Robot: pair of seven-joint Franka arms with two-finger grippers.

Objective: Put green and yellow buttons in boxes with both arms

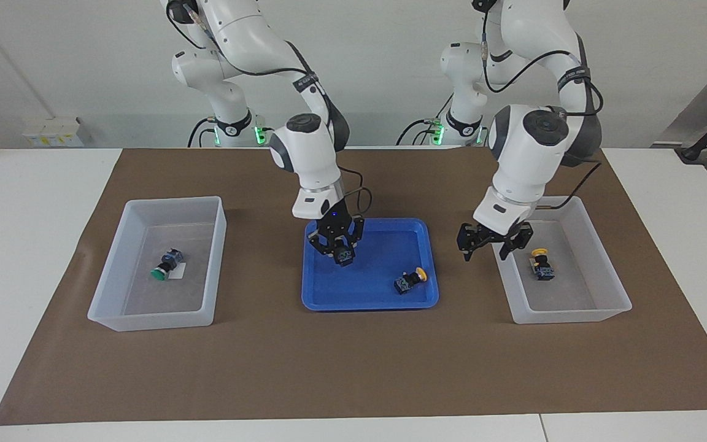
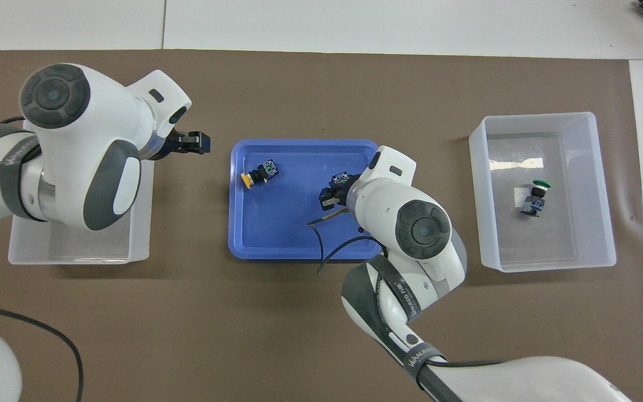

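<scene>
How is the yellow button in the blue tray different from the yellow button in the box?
The yellow button in the tray lies on its side in the blue tray; the yellow button in the box also lies on its side in a translucent box. Both have black bodies and yellow caps.

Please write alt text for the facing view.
The right gripper holds a button above the blue tray, where a yellow button lies; the left gripper hovers between tray and a box.
</scene>
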